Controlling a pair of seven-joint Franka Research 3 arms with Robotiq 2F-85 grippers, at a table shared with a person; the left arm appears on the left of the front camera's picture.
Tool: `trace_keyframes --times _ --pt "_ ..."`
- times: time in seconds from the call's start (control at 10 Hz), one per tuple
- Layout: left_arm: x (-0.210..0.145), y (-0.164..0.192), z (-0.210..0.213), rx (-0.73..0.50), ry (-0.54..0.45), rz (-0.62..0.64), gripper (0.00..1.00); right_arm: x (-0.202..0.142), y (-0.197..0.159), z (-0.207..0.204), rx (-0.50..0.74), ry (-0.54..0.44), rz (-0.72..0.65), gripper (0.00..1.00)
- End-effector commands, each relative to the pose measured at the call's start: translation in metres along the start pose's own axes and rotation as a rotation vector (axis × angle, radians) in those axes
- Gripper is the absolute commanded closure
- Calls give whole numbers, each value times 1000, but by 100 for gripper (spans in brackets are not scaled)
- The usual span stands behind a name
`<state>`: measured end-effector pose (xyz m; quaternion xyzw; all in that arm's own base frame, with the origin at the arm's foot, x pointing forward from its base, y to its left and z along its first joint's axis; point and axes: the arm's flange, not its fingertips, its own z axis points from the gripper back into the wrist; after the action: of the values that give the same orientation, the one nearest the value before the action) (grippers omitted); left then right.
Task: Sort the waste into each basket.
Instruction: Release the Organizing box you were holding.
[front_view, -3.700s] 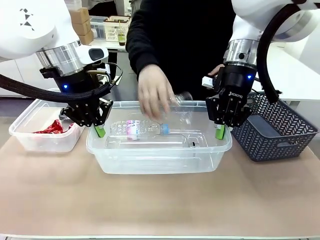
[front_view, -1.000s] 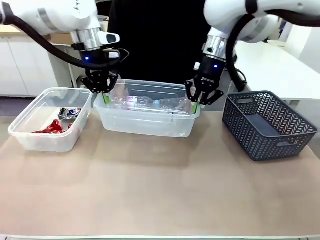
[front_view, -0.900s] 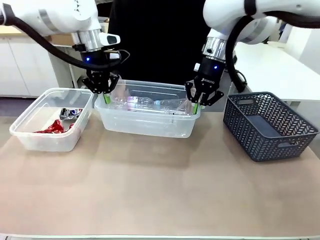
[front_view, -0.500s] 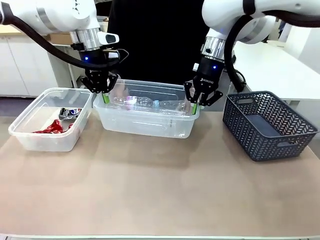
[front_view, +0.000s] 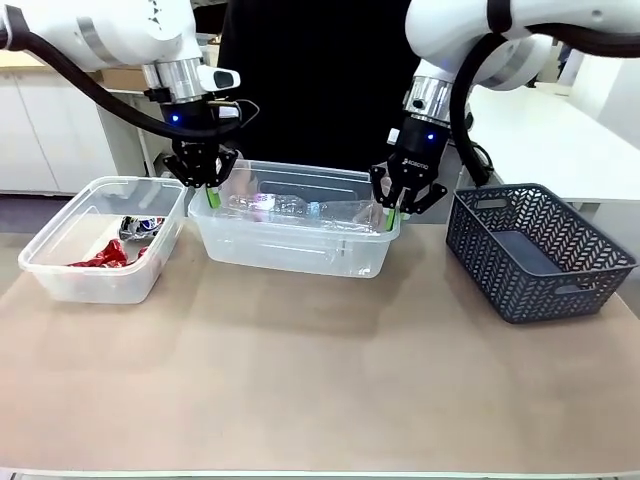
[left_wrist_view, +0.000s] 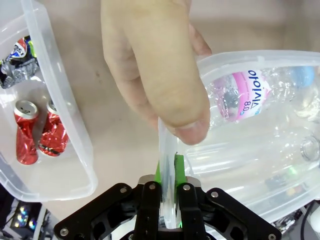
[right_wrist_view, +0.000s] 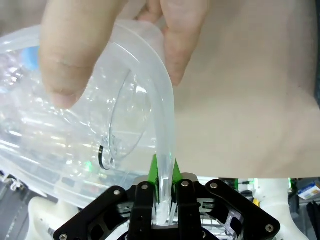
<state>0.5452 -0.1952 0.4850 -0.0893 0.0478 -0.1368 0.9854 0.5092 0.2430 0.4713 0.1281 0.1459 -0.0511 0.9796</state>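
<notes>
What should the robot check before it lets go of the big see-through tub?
1. Left gripper pinches the clear tub rim: ok.
2. Right gripper pinches the opposite rim: ok.
3. Person's hand holds the rim on the left gripper's side: ok.
4. Person's other hand holds the right gripper's side: ok.
5. Plastic bottles lie inside the tub: ok.
6. Tub lifted off the table: cannot tell.

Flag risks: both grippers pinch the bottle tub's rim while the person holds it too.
1. Person's hand grips the clear tub rim right by the left gripper; the other hand by the right gripper: pinch hazard.
2. Thin rim could slip, spilling bottles.
</notes>
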Motion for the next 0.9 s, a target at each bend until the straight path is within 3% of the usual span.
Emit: trace_keyframes --times 0.0,0.1,0.2,0.3,0.5,0.8 --pt "-5 -3 12 -21 -9 -44 36 -16 -15 15 112 -147 16 38" --pt "-12 0 19 -23 -13 -35 0 -19 -18 19 145 -219 19 0" --pt "-22 6 28 -28 -23 -26 32 -24 -21 27 181 -340 19 34" --pt "-37 12 41 -41 -55 -23 0 -33 -25 42 245 -462 21 0" --pt "-67 21 62 -102 -138 -70 0 -53 -36 68 308 -565 40 0" --pt "-93 25 67 -232 -244 -90 0 -59 -56 73 324 -518 80 0"
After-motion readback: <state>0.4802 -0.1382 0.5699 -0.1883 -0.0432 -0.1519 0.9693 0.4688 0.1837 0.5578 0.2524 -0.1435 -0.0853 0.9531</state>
